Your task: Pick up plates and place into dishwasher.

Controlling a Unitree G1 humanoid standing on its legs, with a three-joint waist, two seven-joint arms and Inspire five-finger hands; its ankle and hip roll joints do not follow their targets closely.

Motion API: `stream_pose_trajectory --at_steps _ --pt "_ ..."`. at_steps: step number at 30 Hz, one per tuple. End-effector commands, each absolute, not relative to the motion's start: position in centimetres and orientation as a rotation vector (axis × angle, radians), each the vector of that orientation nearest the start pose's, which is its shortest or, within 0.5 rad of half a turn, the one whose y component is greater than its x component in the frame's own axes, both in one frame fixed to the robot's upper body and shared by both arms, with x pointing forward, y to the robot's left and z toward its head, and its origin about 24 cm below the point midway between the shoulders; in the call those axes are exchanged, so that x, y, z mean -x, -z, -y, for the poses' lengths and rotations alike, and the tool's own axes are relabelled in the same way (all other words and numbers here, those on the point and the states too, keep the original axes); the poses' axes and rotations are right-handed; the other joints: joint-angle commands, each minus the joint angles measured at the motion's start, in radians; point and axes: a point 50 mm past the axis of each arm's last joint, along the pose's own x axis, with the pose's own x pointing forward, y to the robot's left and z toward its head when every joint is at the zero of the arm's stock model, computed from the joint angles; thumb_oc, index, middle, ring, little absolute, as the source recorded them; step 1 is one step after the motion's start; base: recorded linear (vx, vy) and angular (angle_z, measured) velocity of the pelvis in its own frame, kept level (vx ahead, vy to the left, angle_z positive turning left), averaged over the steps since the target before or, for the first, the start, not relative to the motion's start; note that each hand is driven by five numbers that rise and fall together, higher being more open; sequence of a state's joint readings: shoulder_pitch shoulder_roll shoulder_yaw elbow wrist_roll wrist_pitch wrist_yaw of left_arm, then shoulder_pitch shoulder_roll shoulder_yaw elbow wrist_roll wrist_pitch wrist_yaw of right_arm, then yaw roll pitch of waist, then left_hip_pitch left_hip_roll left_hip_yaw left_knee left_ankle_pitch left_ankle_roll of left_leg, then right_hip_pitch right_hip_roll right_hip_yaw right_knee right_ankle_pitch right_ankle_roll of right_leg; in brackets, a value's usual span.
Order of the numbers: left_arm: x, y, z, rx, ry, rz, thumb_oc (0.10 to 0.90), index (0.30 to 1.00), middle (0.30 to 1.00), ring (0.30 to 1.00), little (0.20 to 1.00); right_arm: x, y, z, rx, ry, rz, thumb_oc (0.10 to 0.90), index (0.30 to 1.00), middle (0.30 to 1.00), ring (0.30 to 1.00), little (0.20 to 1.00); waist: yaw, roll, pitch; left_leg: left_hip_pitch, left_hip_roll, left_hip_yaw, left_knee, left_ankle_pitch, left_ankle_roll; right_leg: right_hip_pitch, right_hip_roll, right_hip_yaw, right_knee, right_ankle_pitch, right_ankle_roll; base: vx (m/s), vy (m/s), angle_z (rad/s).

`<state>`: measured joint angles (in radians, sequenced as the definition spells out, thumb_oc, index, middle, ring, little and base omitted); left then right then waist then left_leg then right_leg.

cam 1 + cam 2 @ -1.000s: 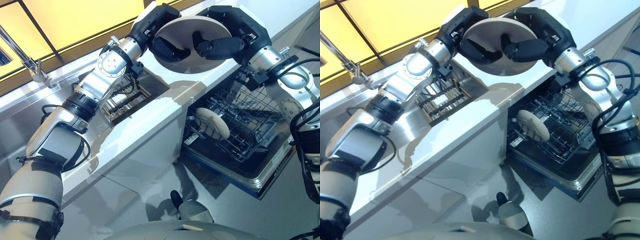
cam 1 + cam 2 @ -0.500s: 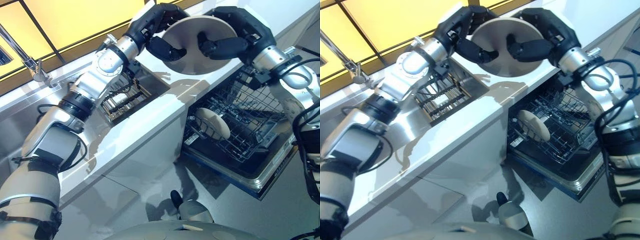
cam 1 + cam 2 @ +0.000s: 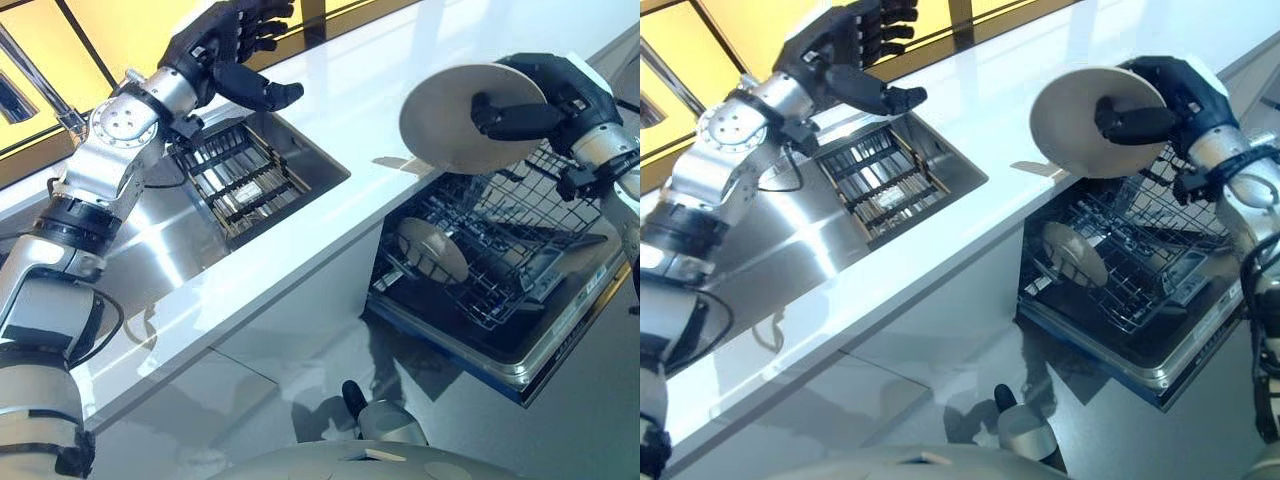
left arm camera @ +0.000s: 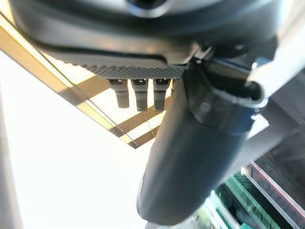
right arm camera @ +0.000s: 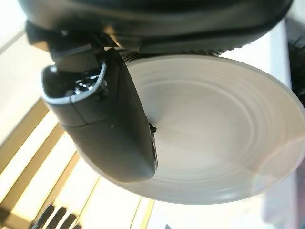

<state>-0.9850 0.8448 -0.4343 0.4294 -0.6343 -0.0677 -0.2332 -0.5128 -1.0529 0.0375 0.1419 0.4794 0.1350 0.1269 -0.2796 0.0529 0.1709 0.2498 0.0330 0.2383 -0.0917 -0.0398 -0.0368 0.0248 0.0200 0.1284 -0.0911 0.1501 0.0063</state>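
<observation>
Nearest, one plate (image 3: 432,250) already stood in the dishwasher rack (image 3: 500,255). Above it the right hand (image 3: 545,100) alone pinched the carried plate (image 3: 462,118) (handover evidently done). Farther off, the left hand (image 3: 232,55) had withdrawn over the sink (image 3: 250,180), fingers loose and empty.

Sink (image 3: 150,235) with its rack (image 3: 235,180) at 10 o'clock in the counter (image 3: 330,215); dishwasher basket (image 3: 500,270) at 4 o'clock below the counter edge, a plate (image 3: 432,250) in it.
</observation>
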Motion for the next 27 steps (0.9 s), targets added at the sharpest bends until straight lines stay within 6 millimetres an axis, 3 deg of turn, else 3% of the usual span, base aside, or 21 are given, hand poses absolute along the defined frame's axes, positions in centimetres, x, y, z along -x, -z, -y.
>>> stream_pose_trajectory --at_steps 1,4,6,8,14,20,23,27 --pt "-35.6 -30.6 -23.7 -0.380 0.245 0.536 0.800 0.900 0.900 0.900 0.900 -28.6 -31.4 31.4 0.649 0.176 0.540 0.100 0.300 0.300 0.300 0.200 0.020 -0.026 -0.164 -0.068 -0.011 -0.038 0.004 0.035 0.035 0.061 0.005 -0.010 0.005 -0.053 0.063 0.00 0.000 0.00" --pt "-35.0 -29.7 -25.5 -0.423 0.186 0.521 0.800 0.900 0.900 0.900 0.900 -26.8 -32.4 33.5 0.749 0.342 0.576 0.100 0.300 0.300 0.300 0.200 0.016 -0.028 -0.160 -0.069 -0.013 -0.042 0.004 0.032 0.037 0.059 0.009 -0.005 0.005 -0.054 0.062 0.01 -0.008 0.01" --pt "-34.8 -29.6 -25.7 -0.426 0.181 0.520 0.800 0.900 0.900 0.900 0.900 -26.4 -32.5 33.8 0.758 0.363 0.581 0.100 0.300 0.300 0.300 0.200 0.016 -0.028 -0.160 -0.069 -0.014 -0.043 0.004 0.031 0.037 0.059 0.010 -0.004 0.005 -0.054 0.062 0.00 0.000 0.00" --pt "-34.0 -28.7 -27.3 -0.435 0.121 0.508 0.800 0.900 0.900 0.900 0.900 -24.4 -33.2 35.8 0.793 0.480 0.600 0.100 0.300 0.300 0.300 0.200 0.008 -0.031 -0.155 -0.070 -0.014 -0.046 0.004 0.029 0.037 0.057 0.012 0.002 0.007 -0.054 0.062 0.03 -0.011 -0.01" --pt "-33.0 -27.4 -29.4 -0.439 0.044 0.478 0.800 0.900 0.900 0.900 0.900 -21.4 -33.3 38.8 0.920 0.649 0.543 0.100 0.300 0.300 0.300 0.200 -0.006 -0.036 -0.151 -0.072 -0.011 -0.036 0.004 0.030 0.035 0.051 0.014 0.003 0.009 -0.050 0.065 0.01 -0.002 0.00" --pt "-32.7 -26.5 -29.5 -0.457 0.049 0.465 0.800 0.900 0.900 0.900 0.900 -19.7 -33.5 40.7 1.008 0.729 0.468 0.100 0.300 0.300 0.300 0.200 -0.011 -0.043 -0.145 -0.074 -0.010 -0.034 0.004 0.033 0.035 0.047 0.016 0.004 0.011 -0.048 0.065 0.00 -0.001 -0.01" --pt "-32.7 -26.3 -29.0 -0.443 0.065 0.470 0.800 0.900 0.900 0.900 0.900 -19.9 -32.8 40.8 1.056 0.706 0.409 0.100 0.300 0.300 0.300 0.200 -0.009 -0.045 -0.140 -0.075 -0.009 -0.033 0.004 0.035 0.035 0.046 0.016 0.003 0.012 -0.047 0.065 0.01 -0.001 -0.06" --pt "-32.9 -25.5 -27.0 -0.388 0.108 0.462 0.800 0.900 0.900 0.900 0.900 -21.4 -29.8 40.6 1.154 0.613 0.253 0.100 0.300 0.300 0.300 0.200 0.001 -0.047 -0.129 -0.075 -0.008 -0.033 0.004 0.038 0.038 0.045 0.014 -0.002 0.015 -0.046 0.064 0.00 0.000 -0.03"
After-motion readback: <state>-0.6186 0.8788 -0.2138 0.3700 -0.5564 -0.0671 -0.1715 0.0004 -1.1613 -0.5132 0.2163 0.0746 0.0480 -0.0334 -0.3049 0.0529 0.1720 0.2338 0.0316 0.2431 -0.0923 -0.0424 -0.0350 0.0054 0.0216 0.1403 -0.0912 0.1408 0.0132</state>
